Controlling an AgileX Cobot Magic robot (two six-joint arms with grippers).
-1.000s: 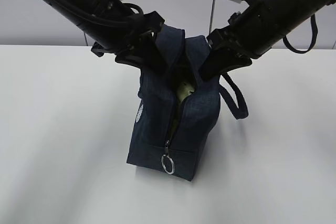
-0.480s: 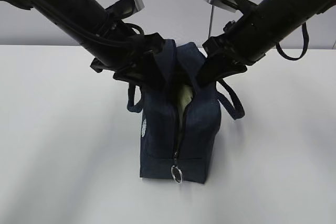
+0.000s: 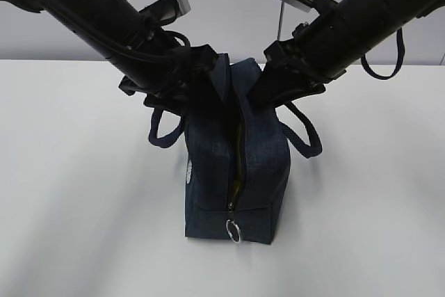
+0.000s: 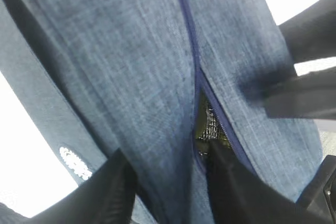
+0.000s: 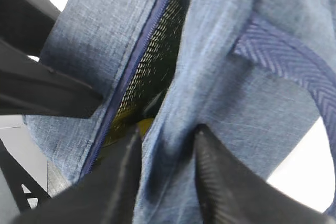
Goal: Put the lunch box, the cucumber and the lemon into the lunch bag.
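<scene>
Contents hiding inside lunch bag point(image 3: 236, 172), only yellow-green showing through zipper slit. Straddling bag-top fabric at 11 and 1 o'clock: left gripper point(image 4: 168, 182), right gripper point(image 5: 165, 156), grip unclear. Bare table point(image 3: 83, 206) lying all round.

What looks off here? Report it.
Nothing spilled or damaged. The lunch bag stands upright on the table, its zipper partly open, with something yellow-green showing inside. Left gripper and right gripper each straddle a fold of fabric beside the opening.

lunch bag point(image 3: 233, 165): set down upright | opening narrowed | handles dropped
</scene>
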